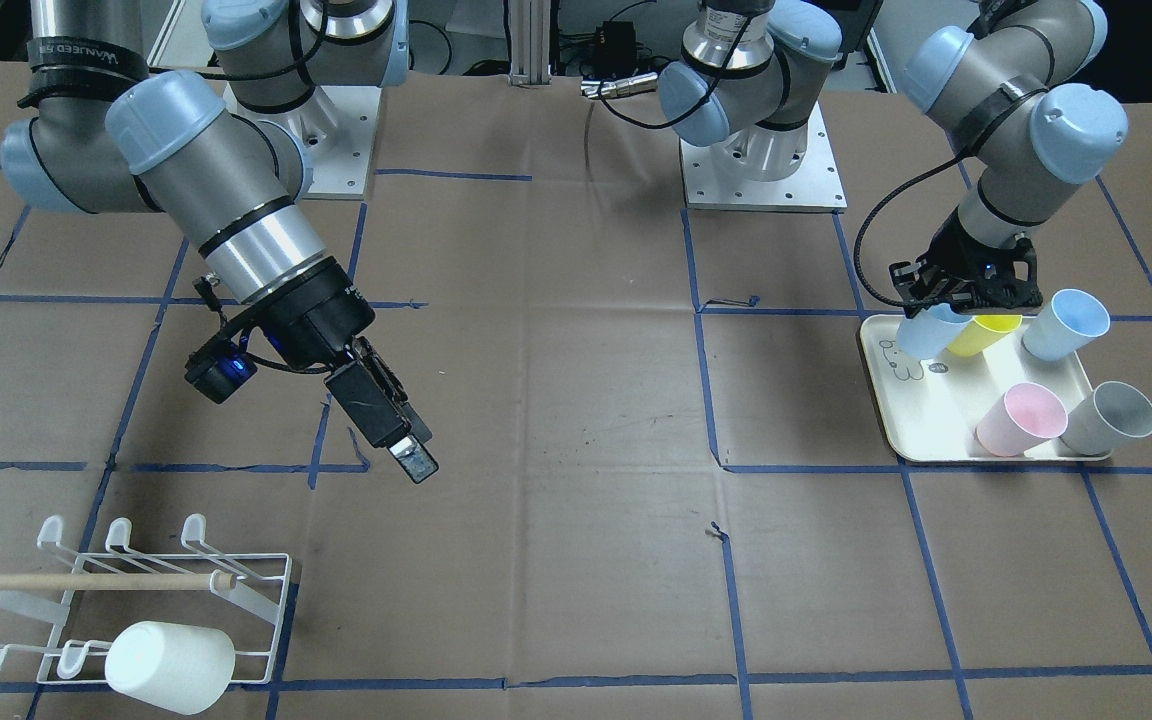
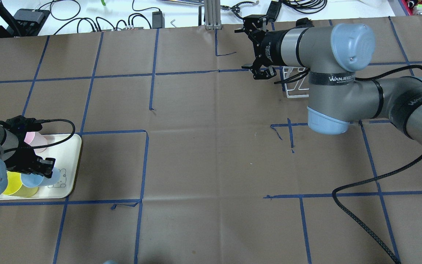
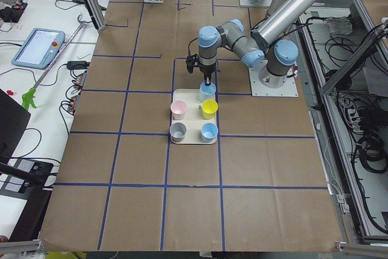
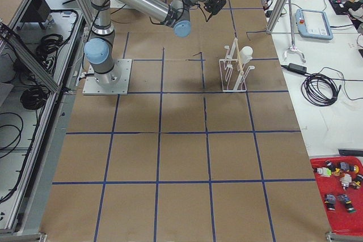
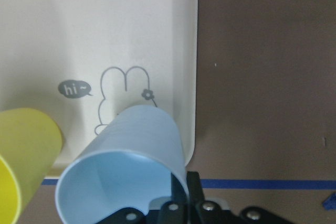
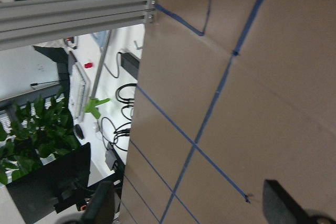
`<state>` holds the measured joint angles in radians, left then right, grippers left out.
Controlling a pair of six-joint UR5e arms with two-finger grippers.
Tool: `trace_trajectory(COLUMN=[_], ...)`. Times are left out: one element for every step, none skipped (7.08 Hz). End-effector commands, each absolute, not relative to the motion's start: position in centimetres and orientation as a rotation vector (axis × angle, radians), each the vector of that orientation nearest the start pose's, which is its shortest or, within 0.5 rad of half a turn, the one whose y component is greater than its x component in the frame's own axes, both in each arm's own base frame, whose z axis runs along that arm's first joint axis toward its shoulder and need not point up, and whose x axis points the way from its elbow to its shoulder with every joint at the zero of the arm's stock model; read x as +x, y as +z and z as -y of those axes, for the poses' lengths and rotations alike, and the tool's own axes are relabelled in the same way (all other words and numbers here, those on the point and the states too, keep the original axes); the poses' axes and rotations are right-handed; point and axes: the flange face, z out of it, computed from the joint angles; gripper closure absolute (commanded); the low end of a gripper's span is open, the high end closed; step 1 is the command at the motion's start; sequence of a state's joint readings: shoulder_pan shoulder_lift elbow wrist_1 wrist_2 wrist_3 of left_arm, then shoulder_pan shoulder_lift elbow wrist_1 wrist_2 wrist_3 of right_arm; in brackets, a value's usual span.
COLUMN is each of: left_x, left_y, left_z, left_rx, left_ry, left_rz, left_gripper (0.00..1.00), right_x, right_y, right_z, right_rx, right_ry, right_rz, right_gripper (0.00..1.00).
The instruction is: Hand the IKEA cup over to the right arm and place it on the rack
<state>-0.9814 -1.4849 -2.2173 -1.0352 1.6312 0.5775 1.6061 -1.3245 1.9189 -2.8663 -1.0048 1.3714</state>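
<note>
My left gripper (image 1: 956, 302) is shut on the rim of a light-blue cup (image 1: 929, 331) and holds it tilted at the near corner of the cream tray (image 1: 891, 405). In the left wrist view the light-blue cup (image 5: 134, 156) sits over the tray's bunny drawing, with one finger (image 5: 181, 195) inside its rim. My right gripper (image 1: 406, 447) is open and empty above the bare table; it also shows in the overhead view (image 2: 256, 51). The white wire rack (image 1: 256, 590) with a wooden dowel stands near the table's far edge and carries a white cup (image 1: 171, 665).
The tray also holds a yellow cup (image 1: 983, 335), a second light-blue cup (image 1: 1066, 325), a pink cup (image 1: 1021, 418) and a grey cup (image 1: 1108, 418). The brown table (image 1: 556, 420) with blue tape lines lies between tray and rack. The right arm hides most of the rack (image 2: 294, 88) in the overhead view.
</note>
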Motion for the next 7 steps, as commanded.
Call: trace_trajectory(left_x=[12.5,13.2,13.8,14.8,15.5,15.2,14.0], left_y=[33.4,37.5,41.8,44.9,46.2,46.3,46.8], left_z=[43.0,44.8,46.7,48.9,50.7,51.8,52.9], left_rx=[-0.010,-0.024,-0.043,-0.042,-0.023,-0.005,0.052], left_ry=[0.017,0.005,-0.025,-0.044,-0.039,-0.093,-0.263], left_rz=[-3.128,-3.167,-3.214,-3.243,-3.275,-3.315,-3.399], left_gripper=[1.00,1.00,1.00,1.00,1.00,1.00,1.00], right_x=[20.6,20.6,20.6,20.6,20.6,20.6,20.6], right_y=[32.2,31.9,32.1,32.2,32.5,32.5,32.7], right_z=[54.9,54.8,54.8,54.9,54.9,54.9,54.9], right_rx=[1.381,1.397,1.395,1.393,1.388,1.386,1.384], right_ry=[0.038,0.058,0.056,0.052,0.043,0.042,0.037], right_rz=[-2.009,-2.014,-2.013,-2.012,-2.010,-2.009,-2.008], right_gripper=[0.00,0.00,0.00,0.00,0.00,0.00,0.00])
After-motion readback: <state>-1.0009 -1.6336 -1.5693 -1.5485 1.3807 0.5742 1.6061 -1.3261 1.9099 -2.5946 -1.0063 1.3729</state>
